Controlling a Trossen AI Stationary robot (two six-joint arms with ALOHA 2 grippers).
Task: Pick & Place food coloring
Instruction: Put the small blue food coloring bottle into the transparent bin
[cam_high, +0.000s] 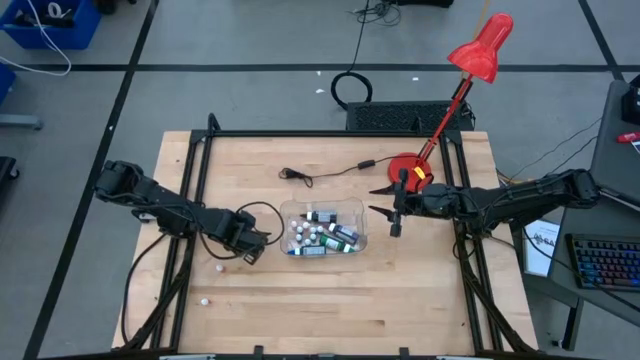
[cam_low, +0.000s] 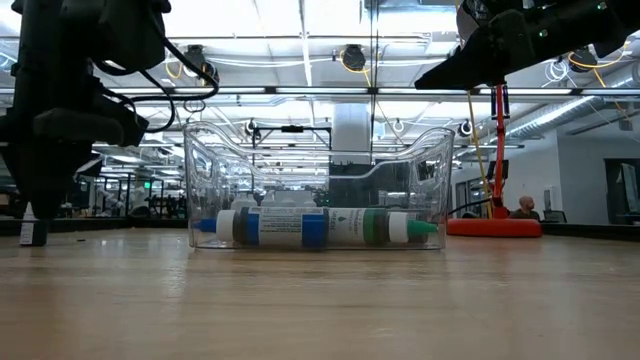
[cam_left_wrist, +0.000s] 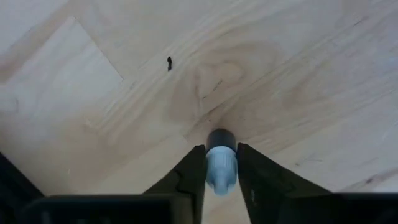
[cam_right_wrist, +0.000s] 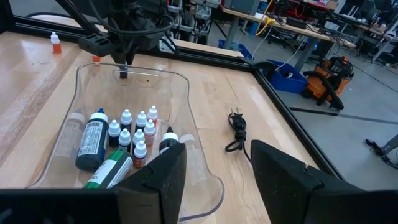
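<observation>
The food coloring bottles stand and lie inside a clear plastic tub at mid-table; larger bottles lie on its floor. My left gripper is just left of the tub, shut on one tiny dark-bodied, white-capped bottle. My right gripper hovers open above the tub's right end and touches nothing. Two more small bottles rest on the table near the left arm. My left gripper pinches the small bottle by its white cap between the two fingers, coming from above and pointing down. The bottle hangs upright below the fingers, dark body downward, close over the wood; whether its base touches the table I cannot tell.
A red desk lamp with its base stands at the far right. A black cable lies beyond the tub. Two orange bottles sit left of the tub. Bare wood lies along the near edge.
</observation>
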